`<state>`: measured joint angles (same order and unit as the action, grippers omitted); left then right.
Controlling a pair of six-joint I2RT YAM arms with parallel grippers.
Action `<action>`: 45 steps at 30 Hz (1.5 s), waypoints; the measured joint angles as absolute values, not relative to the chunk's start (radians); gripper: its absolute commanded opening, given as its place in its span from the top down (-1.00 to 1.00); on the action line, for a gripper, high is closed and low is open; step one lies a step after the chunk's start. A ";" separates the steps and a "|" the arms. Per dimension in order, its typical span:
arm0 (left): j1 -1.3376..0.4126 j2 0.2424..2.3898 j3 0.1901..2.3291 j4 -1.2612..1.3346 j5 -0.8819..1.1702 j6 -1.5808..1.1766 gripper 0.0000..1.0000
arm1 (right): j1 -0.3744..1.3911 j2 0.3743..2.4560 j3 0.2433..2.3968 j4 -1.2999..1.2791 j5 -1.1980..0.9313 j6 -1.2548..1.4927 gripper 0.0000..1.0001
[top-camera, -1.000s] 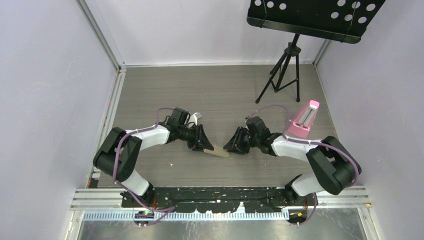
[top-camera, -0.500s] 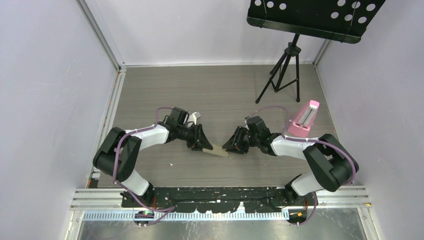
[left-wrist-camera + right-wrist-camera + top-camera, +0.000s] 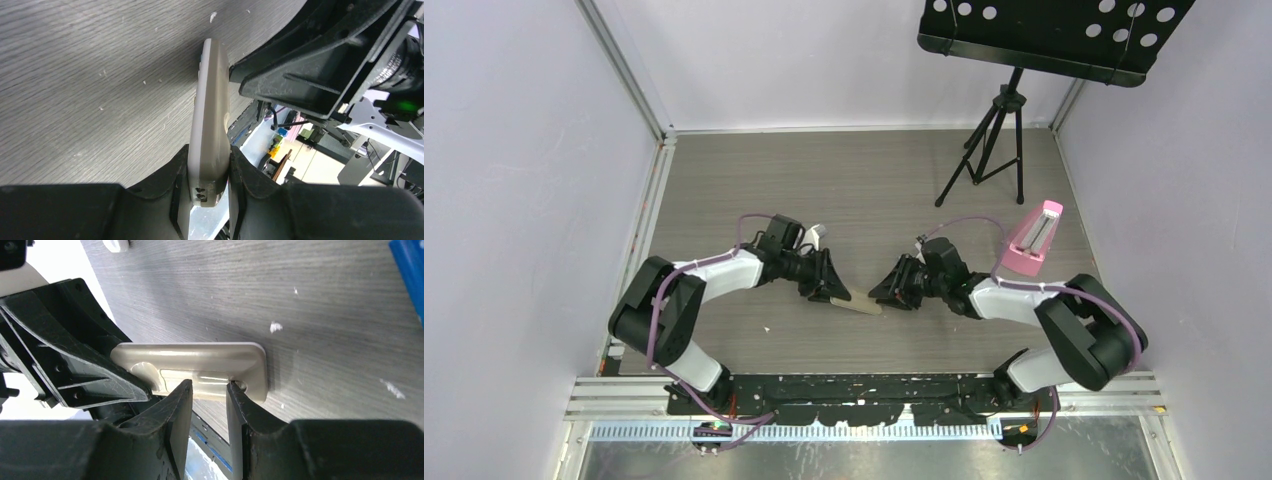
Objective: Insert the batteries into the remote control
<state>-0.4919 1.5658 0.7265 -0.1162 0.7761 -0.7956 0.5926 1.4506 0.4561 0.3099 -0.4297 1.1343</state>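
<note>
The remote control (image 3: 858, 302) hangs just above the table between the two arms, its tan-beige back (image 3: 200, 362) facing the right wrist camera. My left gripper (image 3: 832, 290) is shut on one end of it, pinching the white and tan faces (image 3: 212, 115) between its fingers (image 3: 209, 172). My right gripper (image 3: 886, 296) is at the remote's other end, open with a narrow gap. Its two fingertips (image 3: 210, 387) rest against the edge of the tan back, and nothing lies between them. No batteries are in view.
A pink wedge-shaped object (image 3: 1034, 240) stands at the right, close to the right arm. A black music stand's tripod (image 3: 994, 150) is at the back right. A small white piece (image 3: 817, 234) lies behind the left wrist. Walls close in three sides.
The right arm has shifted slightly, its gripper staying at about the same place on the remote. The left arm and the remote have stayed put.
</note>
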 measured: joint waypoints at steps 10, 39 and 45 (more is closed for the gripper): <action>-0.518 1.566 0.735 -0.118 0.753 -0.796 1.00 | 0.618 1.324 0.482 0.090 -0.335 1.049 0.29; -0.518 1.567 0.740 -0.128 0.752 -0.795 1.00 | 0.618 1.390 0.487 0.137 -0.324 1.042 0.26; -0.517 1.567 0.741 -0.131 0.752 -0.794 1.00 | 0.617 1.402 0.488 0.156 -0.325 1.042 0.26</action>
<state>-0.5167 1.5669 0.7406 -0.1310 0.7525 -0.7944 0.6170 1.4017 0.4881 0.1562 -0.3252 1.0420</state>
